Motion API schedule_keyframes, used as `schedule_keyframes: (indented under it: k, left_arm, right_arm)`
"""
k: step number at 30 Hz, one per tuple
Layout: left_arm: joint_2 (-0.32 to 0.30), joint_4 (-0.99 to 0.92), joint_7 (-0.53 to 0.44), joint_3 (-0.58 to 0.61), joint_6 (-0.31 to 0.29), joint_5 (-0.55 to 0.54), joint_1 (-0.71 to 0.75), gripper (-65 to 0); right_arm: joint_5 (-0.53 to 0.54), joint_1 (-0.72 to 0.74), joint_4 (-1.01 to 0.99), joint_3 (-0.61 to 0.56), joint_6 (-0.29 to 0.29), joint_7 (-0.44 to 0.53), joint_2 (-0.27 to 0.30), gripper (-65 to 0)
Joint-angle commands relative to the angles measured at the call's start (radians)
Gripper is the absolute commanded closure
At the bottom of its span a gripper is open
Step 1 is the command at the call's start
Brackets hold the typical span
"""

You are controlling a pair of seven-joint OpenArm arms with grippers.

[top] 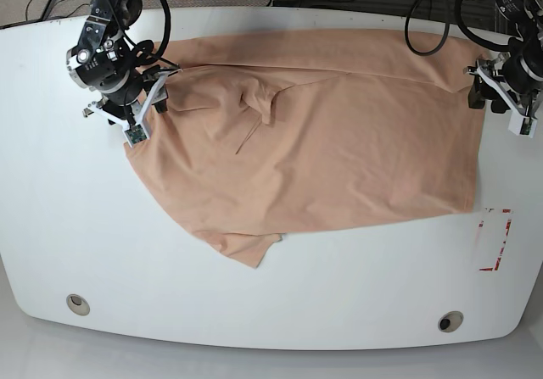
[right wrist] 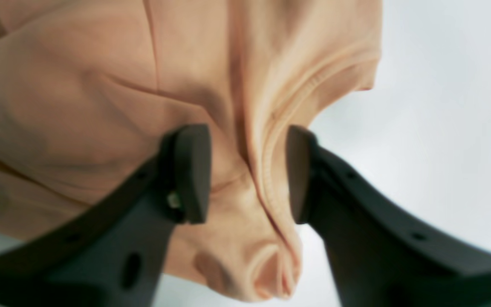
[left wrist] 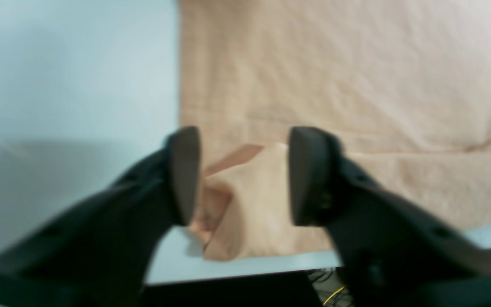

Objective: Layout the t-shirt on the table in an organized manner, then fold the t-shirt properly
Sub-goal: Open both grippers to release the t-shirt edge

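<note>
T-shirt [top: 322, 142] flat on table [top: 254, 303]; both jaws part-open, hovering above bunched fabric, nothing held

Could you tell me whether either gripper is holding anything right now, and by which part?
Neither has closed yet. The left gripper hovers above a bunched hem corner of the pale peach fabric t-shirt; the right gripper hovers above a bunched sleeve fold, jaws apart.

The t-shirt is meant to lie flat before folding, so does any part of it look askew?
Yes. The t-shirt lies crooked on the table: its sleeve end is bunched and rucked by the right gripper, with a fold ridge near the collar.
</note>
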Motion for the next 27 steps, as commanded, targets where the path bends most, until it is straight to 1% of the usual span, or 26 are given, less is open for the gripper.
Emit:
schedule_keyframes:
  k: [1,3,5,11,16,18,22,27]
  left_arm:
    - [-0.019,0.016,-0.039,0.039,0.001,0.002,0.037,-19.3]
    - [-0.019,0.014,-0.066,0.052,0.001,0.022,0.062,-16.8]
    - [-0.018,0.007,-0.096,0.063,-0.001,0.059,0.082,-16.0]
    - [-0.01,-0.046,-0.147,0.085,-0.007,0.158,0.099,-15.7]
    - [-0.012,-0.125,-0.155,0.095,-0.008,0.22,0.096,-15.7]
    - [-0.013,-0.156,-0.168,0.103,-0.02,0.235,0.094,-15.7]
    - [-0.056,-0.214,-0.207,0.141,-0.087,0.267,0.094,-15.7]
    - [-0.079,-0.251,-0.213,0.175,-0.087,0.304,0.062,-15.7]
  right_arm:
    - [-0.005,-0.003,0.013,-0.001,-0.002,0.008,-0.005,-12.2]
    - [-0.006,-0.015,0.01,-0.001,-0.002,0.008,-0.016,-6.3]
    - [-0.008,-0.026,0.002,-0.001,-0.002,0.008,-0.022,-4.9]
    - [-0.011,-0.055,-0.019,0.007,-0.002,0.023,-0.024,-10.5]
    - [-0.012,-0.093,-0.052,0.007,-0.002,0.092,-0.024,-9.8]
    - [-0.012,-0.098,-0.076,0.007,-0.002,0.106,-0.022,-9.4]
    - [-0.012,-0.101,-0.122,0.014,-0.002,0.127,-0.021,-9.4]
    - [-0.012,-0.101,-0.147,0.062,-0.002,0.153,-0.021,-9.4]
